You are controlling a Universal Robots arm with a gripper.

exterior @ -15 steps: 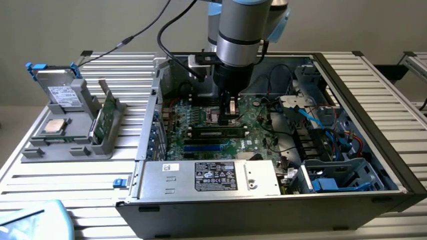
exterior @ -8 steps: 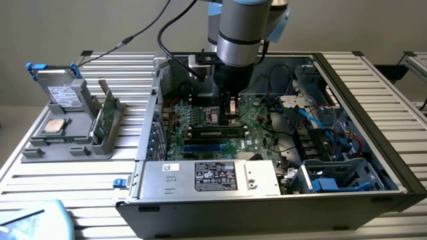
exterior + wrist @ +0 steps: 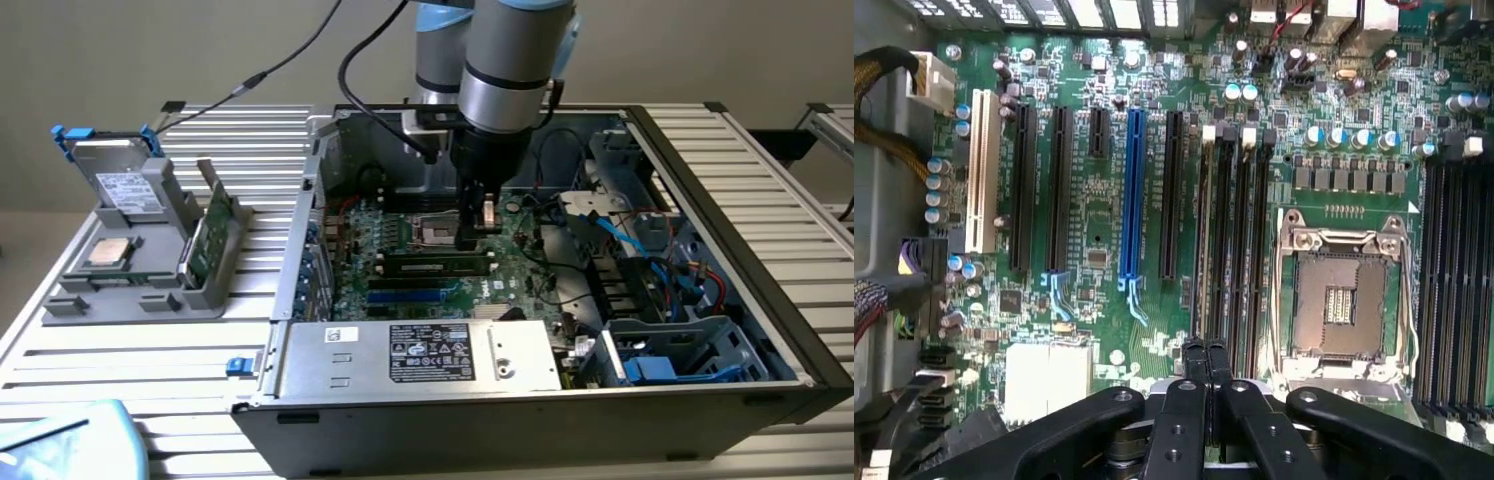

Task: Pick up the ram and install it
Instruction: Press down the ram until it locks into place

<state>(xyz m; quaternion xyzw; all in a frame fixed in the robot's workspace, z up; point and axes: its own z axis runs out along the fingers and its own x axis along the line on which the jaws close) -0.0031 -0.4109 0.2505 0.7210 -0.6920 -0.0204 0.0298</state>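
Observation:
The ram, a long narrow stick with dark chips and a pale label, stands on edge in a memory slot of the motherboard inside the open computer case. My gripper reaches straight down at the stick's end toward the exterior view's right, its tip at or just above the stick's top edge. In the wrist view the gripper is shut, black fingers pressed together with nothing between them, above the row of black memory slots beside the empty processor socket.
A grey holder at the exterior view's left carries a square silver processor chip, an upright green board and a drive. The silver power supply lines the case front. Cables and drive bays crowd the case's right.

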